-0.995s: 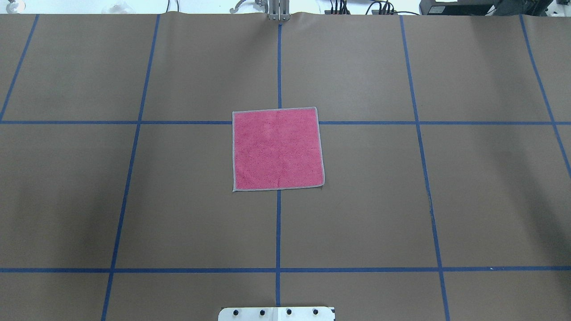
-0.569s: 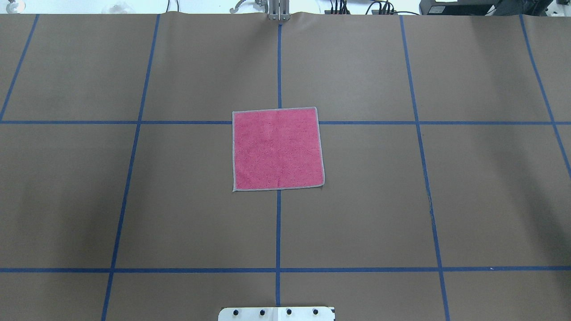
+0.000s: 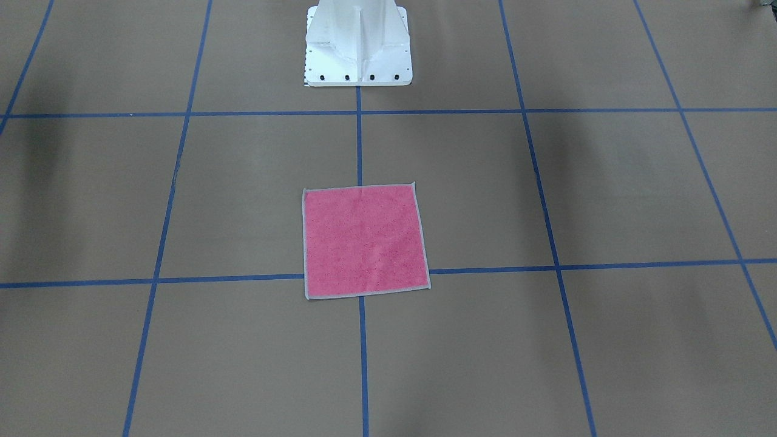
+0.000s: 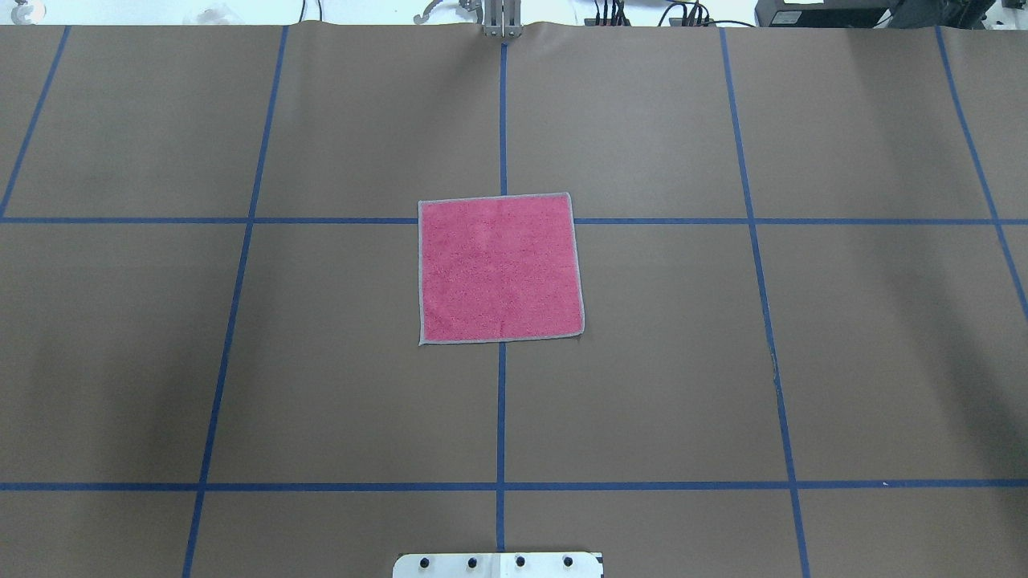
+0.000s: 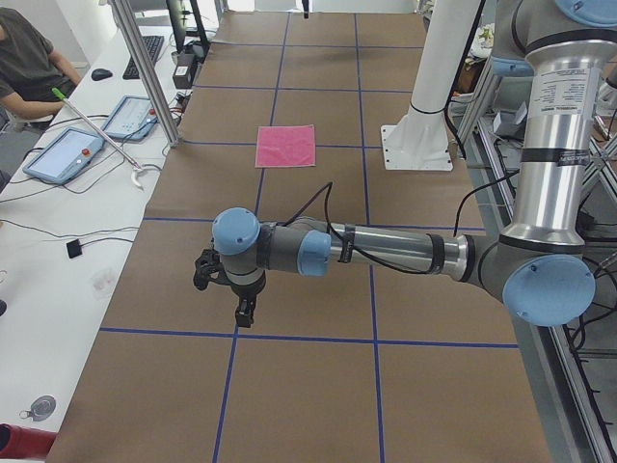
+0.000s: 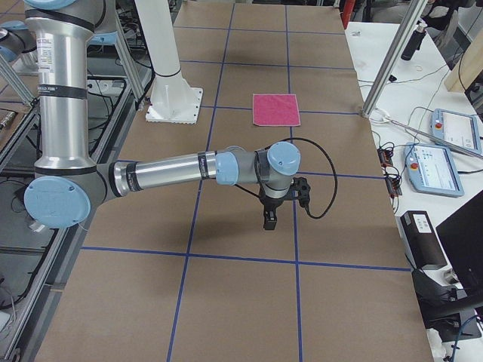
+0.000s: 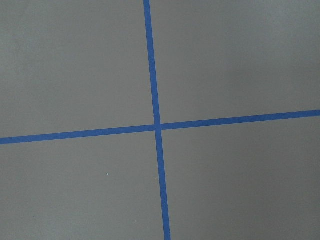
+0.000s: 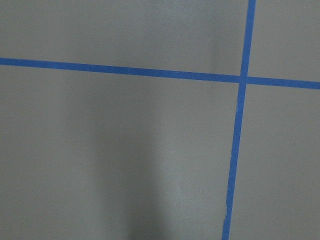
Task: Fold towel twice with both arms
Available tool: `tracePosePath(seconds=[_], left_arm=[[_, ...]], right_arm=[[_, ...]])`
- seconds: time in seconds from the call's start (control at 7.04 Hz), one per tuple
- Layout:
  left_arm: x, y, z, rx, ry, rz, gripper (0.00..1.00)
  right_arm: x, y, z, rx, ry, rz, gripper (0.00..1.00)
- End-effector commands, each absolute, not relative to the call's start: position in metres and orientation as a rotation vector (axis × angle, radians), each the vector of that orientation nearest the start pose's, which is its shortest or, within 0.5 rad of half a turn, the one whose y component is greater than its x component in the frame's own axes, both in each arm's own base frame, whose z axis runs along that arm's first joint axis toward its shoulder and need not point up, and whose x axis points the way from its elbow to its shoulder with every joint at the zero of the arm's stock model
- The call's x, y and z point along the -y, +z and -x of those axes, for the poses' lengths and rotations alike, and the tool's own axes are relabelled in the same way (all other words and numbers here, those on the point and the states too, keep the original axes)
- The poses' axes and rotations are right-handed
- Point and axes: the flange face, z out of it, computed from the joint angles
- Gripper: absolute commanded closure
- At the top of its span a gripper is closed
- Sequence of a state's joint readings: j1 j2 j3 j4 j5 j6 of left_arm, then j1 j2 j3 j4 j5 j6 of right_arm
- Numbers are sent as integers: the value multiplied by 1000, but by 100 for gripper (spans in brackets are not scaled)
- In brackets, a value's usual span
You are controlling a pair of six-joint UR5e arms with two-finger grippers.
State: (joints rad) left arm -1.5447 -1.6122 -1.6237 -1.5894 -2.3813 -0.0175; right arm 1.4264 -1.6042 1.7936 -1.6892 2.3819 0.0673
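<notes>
The towel (image 4: pixel 499 269) lies flat and unfolded, pink face up with light grey edging, at the table's centre over a crossing of blue tape lines; it also shows in the other fixed views (image 3: pixel 364 241) (image 5: pixel 286 147) (image 6: pixel 275 109). My left gripper (image 5: pixel 244 313) hangs over bare table far from the towel, toward the left end. My right gripper (image 6: pixel 269 220) hangs likewise toward the right end. Both show only in the side views, so I cannot tell whether they are open or shut. Both wrist views show only brown table and blue tape.
The white pedestal base (image 3: pixel 358 54) (image 4: pixel 498 564) stands at the robot's edge, in line with the towel. Along the far edge, side benches carry teach pendants (image 5: pixel 66 154) (image 6: pixel 456 128), cables and a metal post (image 5: pixel 145 68). A person (image 5: pixel 29 53) sits there.
</notes>
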Motion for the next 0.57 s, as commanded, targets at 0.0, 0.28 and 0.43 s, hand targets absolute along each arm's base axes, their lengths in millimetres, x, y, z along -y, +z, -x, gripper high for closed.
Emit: tracePosePath(seconds=[0.0, 0.28, 0.43], left_arm=[[517, 597, 46, -820, 43, -98, 0], [517, 594, 45, -822, 47, -103, 0], [517, 594, 45, -822, 46, -103, 0]], right_arm=[[483, 561, 16, 862, -145, -61, 0], [481, 553, 40, 918, -65, -10, 0], [482, 541, 71, 933, -37, -16, 0]])
